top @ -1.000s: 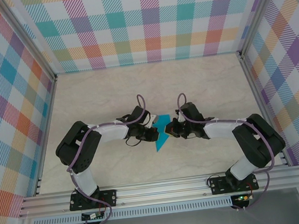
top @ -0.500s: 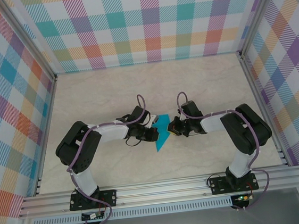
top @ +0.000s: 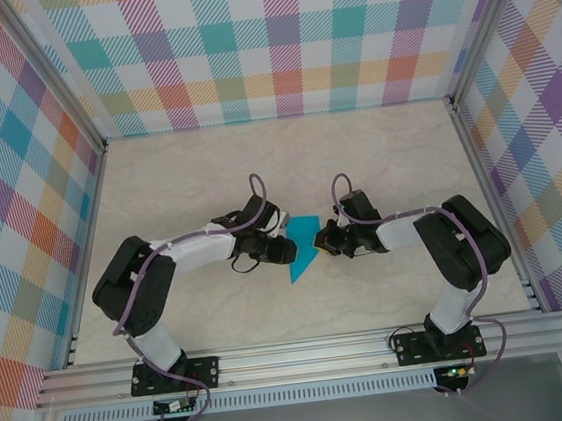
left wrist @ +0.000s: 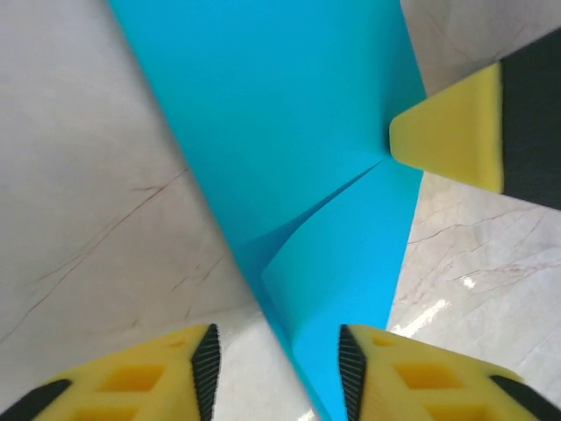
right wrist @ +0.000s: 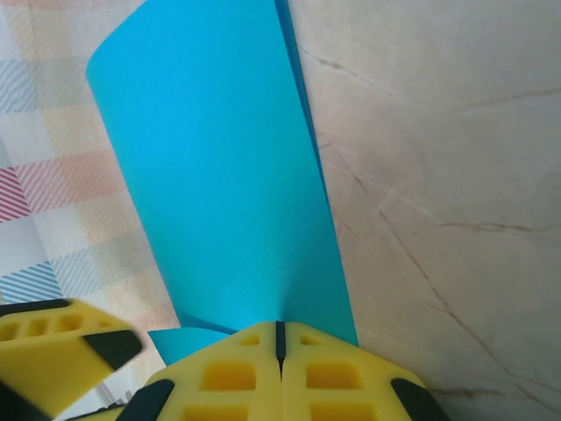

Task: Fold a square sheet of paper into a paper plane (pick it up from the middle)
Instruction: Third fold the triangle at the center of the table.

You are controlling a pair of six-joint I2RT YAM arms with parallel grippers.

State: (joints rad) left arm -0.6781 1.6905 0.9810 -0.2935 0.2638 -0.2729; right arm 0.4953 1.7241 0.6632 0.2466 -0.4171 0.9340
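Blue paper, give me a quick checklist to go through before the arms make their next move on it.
1. Right gripper shut on the blue paper: ok.
2. Left gripper jaws apart: ok.
3. Paper's edge runs between the left fingers, within reach of a pinch: ok.
4. Paper lying flat on the table: not ok, its far end curls upward in the right wrist view.
5. Folded layers lined up edge to edge: cannot tell.
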